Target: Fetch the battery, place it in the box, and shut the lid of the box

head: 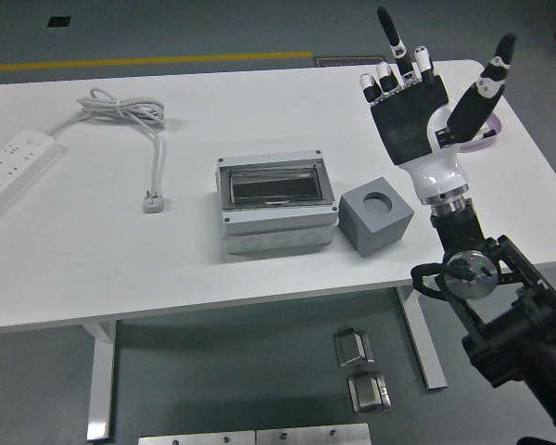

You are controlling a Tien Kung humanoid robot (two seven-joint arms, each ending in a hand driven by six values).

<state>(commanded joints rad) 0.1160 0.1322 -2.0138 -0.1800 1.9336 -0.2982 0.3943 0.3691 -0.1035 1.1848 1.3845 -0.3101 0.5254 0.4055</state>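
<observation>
- Here, the robot's black-and-white right hand [417,111] hangs above the white surface [93,250], fingers spread, holding nothing.
- No battery is visible; the grey plastic lidded box [276,204] sits mid-surface beside a grey cube [376,215], within likely reach.

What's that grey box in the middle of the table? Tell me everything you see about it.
The grey box looks like a plastic enclosure with a screw at each corner of its frame. It sits flat near the table's middle, with its dark inside showing through the front window. A grey cube with a round hole on top stands just to its right. Nothing grips it.
</observation>
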